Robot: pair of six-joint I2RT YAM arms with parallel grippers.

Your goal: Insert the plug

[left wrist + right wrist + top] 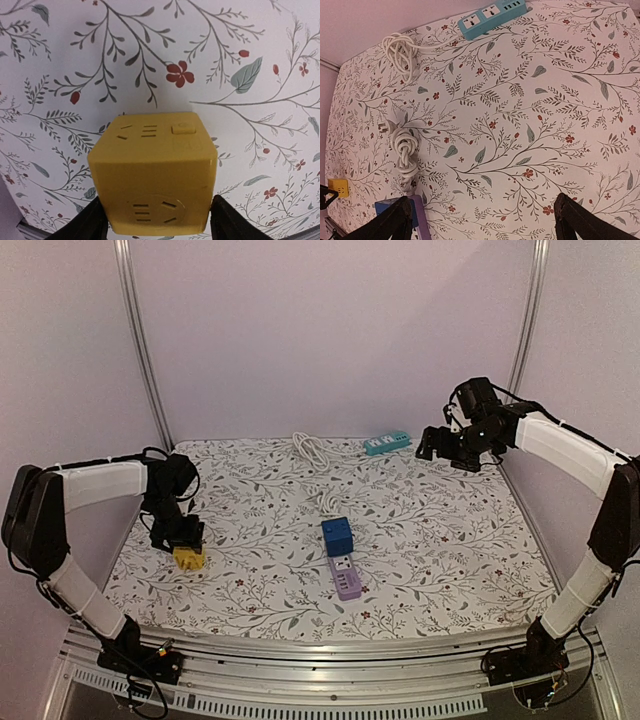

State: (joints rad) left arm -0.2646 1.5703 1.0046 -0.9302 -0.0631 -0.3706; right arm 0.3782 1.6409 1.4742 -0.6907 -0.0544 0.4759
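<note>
Sitting at nine o'clock, the yellow plastic cube socket [152, 170] is clamped between the left gripper [159, 225] jaws; the right gripper [482, 220] gapes wide.

You have two cube sockets, yellow cube [155, 175] and blue cube [337, 536]; two power strips, purple strip [347, 580] and teal strip [492, 13]; two coiled white cables, back cable [398, 47] and middle cable [405, 150]; one white plug [382, 127].

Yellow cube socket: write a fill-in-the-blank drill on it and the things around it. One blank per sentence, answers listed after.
1. The yellow cube socket sits between the fingers of the ____ arm's gripper.
2. The blue cube rests on top of the ____ power strip.
3. The right gripper hangs open above the table and holds ____.
4. The coiled cable near the far edge is ____ in colour.

Missing words: left; purple; nothing; white.
</note>
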